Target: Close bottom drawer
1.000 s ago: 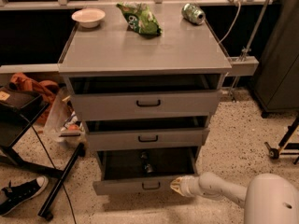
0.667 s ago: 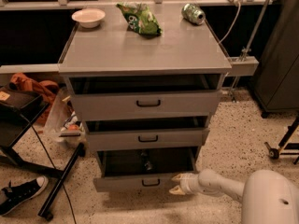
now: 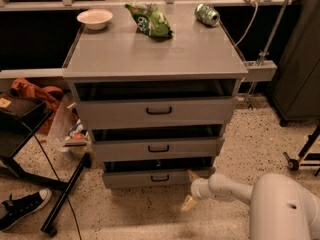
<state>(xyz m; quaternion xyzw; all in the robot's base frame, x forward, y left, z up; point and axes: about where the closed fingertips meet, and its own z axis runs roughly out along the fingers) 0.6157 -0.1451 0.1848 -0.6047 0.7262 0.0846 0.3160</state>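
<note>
The bottom drawer (image 3: 150,178) is the narrowest grey front of the cabinet (image 3: 150,59), low near the floor, with a small black loop handle (image 3: 160,178). A thin dark gap shows above its front, so it stands slightly out. My gripper (image 3: 190,189) is at the drawer's right end, just above the floor, on the white arm (image 3: 225,188) coming from the lower right. Its fingers are spread open. The upper fingertip (image 3: 193,174) is at the drawer front's right corner and the lower one (image 3: 187,204) points at the floor.
The middle drawer (image 3: 158,148) and the top drawer (image 3: 159,110) also stand slightly out. A white bowl (image 3: 95,18), a green bag (image 3: 151,19) and a can (image 3: 207,14) are on the cabinet top. A black stand leg (image 3: 65,196) and a shoe (image 3: 22,209) are at left.
The bottom drawer has slid back into the cabinet from well pulled out to nearly flush. My gripper has followed it inward, towards the cabinet.
</note>
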